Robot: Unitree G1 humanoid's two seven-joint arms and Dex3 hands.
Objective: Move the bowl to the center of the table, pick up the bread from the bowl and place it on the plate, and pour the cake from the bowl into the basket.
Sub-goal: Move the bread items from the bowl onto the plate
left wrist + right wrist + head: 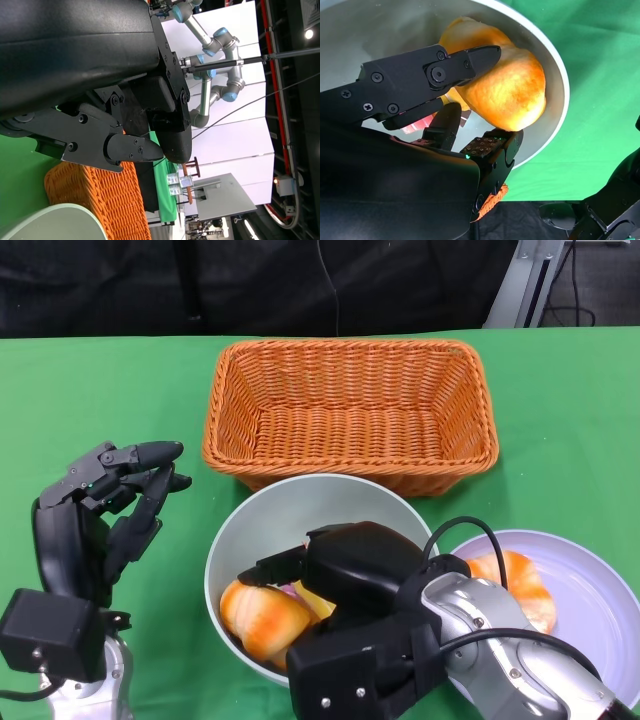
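Bread [505,85] lies in the bowl [240,530] at table centre, your right hand [345,575] reaching in with fingers [470,62] either side but not visibly clamped, left hand [105,505] idle, mostly closed: pinch it, then lift toward the plate [600,590].

Bright even light, sharp frames, soft shadows throughout.
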